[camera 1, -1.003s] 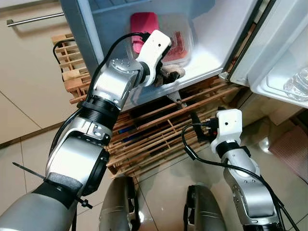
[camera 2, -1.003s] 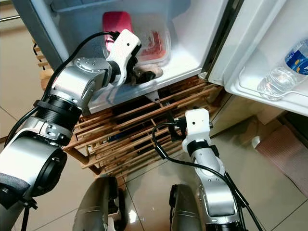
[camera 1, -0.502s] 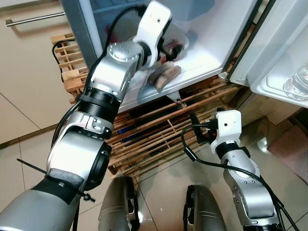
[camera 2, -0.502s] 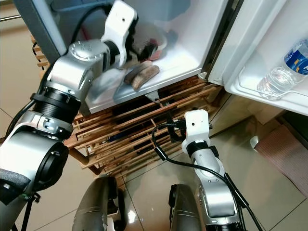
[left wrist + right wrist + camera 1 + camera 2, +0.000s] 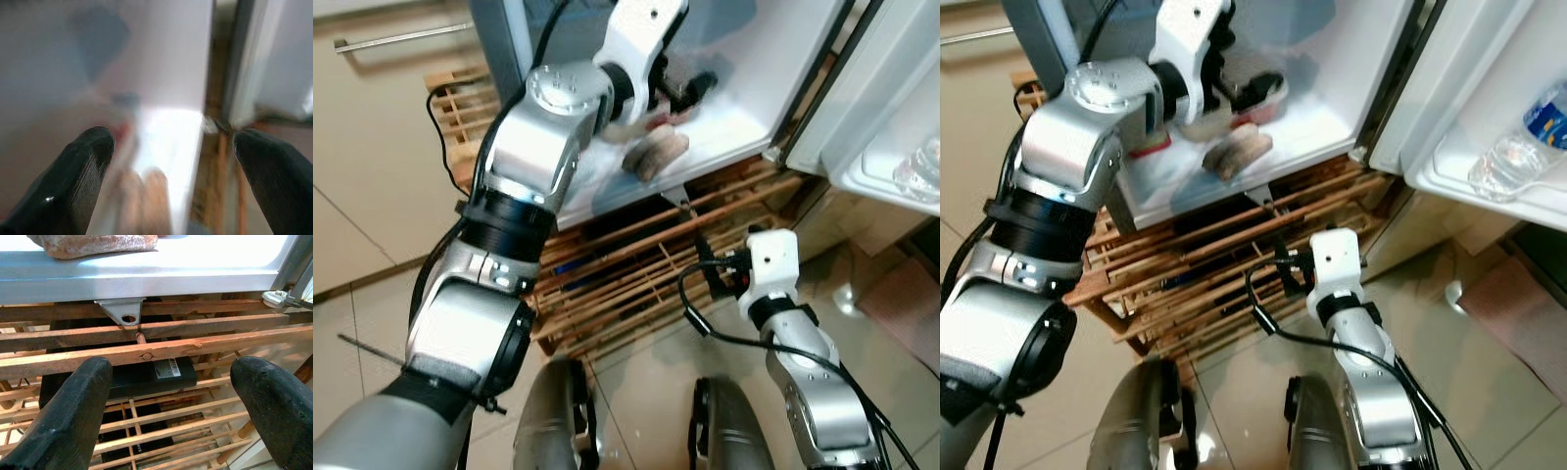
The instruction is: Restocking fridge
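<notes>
1. The left gripper [image 5: 697, 86] is raised inside the open white fridge [image 5: 1332, 127], its black fingers [image 5: 88, 161] spread apart and holding nothing.
2. Just below that gripper, two brown oblong loaf-like food items lie on the fridge's white bottom shelf, near the front edge and clear of the fingers.
3. Below the gripper, just behind the loaves, sits a clear plastic tray with red contents [image 5: 1268, 98]; its exact contents are blurred.
4. The right gripper [image 5: 1285, 276] hangs low before the slatted wooden rack [image 5: 161, 350] under the fridge, fingers wide apart and empty.
5. Judged step: pulling the left arm out after placing. Draw straight back and slightly up, so the fingers miss the loaves and tray.
6. Risk: the loaves' nearness to the edge; nudge them inward if they overhang.
</notes>
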You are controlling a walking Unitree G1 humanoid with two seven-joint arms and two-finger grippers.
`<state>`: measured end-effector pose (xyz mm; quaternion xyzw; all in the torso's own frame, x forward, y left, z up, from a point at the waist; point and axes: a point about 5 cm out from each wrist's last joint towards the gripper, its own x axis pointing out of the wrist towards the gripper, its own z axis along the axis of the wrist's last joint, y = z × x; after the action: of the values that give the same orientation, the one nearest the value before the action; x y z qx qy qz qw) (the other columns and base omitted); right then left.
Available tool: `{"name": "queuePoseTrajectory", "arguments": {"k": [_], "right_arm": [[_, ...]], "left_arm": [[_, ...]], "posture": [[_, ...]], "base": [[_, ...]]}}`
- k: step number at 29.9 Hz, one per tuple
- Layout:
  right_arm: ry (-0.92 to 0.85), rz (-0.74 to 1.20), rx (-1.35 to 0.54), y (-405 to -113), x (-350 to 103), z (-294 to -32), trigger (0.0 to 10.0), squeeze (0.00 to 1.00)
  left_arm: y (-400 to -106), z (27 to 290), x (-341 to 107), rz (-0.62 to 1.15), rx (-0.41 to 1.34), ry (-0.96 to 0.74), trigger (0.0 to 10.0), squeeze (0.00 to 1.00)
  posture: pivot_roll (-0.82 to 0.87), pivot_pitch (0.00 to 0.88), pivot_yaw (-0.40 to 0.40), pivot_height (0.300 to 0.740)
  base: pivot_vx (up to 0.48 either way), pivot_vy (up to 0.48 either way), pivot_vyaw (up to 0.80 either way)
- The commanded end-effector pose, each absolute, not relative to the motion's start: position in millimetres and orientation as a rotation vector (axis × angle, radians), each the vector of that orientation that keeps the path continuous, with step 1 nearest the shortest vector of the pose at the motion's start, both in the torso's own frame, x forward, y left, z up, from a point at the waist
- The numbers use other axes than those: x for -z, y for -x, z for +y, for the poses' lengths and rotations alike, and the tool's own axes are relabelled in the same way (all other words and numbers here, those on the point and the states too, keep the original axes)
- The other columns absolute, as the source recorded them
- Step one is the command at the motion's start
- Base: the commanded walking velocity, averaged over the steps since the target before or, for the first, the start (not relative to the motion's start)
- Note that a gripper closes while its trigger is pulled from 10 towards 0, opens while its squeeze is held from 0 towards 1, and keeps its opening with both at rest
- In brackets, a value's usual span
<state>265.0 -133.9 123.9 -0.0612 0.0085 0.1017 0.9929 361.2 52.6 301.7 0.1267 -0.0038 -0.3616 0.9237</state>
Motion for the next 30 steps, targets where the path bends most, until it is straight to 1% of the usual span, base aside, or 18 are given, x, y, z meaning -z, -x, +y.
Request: {"name": "queuePoseTrajectory", "arguments": {"k": [1, 6, 11, 17, 24, 30], "right_arm": [[0.120, 0.014, -0.201, -263, -125, -136, 10.0, 0.00], [0.122, 0.015, -0.208, -265, -126, -135, 10.0, 0.00], [0.120, 0.001, -0.208, -271, -131, -133, 10.0, 0.00], [0.117, 0.001, -0.202, -270, -131, -133, 10.0, 0.00], [0.115, -0.001, -0.201, -270, -132, -131, 10.0, 0.00], [0.108, -0.001, -0.198, -269, -132, -130, 10.0, 0.00]], "left_arm": [[-358, 53, -299, 0.024, 0.759, -0.257, 10.0, 0.00], [-353, 60, -279, 0.119, 0.750, -0.271, 10.0, 0.00], [-364, 64, -265, 0.178, 0.714, -0.299, 10.0, 0.00], [-365, 59, -257, 0.223, 0.716, -0.294, 10.0, 0.00], [-374, 60, -247, 0.283, 0.699, -0.255, 10.0, 0.00], [-381, 61, -242, 0.293, 0.672, -0.261, 10.0, 0.00]], "posture": [[-0.04, 0.166, -0.033, 0.642], [-0.03, 0.181, -0.031, 0.642], [-0.04, 0.188, -0.017, 0.642], [-0.05, 0.189, -0.006, 0.642], [-0.05, 0.189, 0.005, 0.642], [-0.05, 0.192, 0.016, 0.642]], "base": [[0.000, 0.000, 0.00], [0.000, 0.000, 0.00], [0.000, 0.000, 0.00], [0.000, 0.000, 0.00], [0.000, 0.000, 0.00], [0.000, 0.000, 0.00]]}}
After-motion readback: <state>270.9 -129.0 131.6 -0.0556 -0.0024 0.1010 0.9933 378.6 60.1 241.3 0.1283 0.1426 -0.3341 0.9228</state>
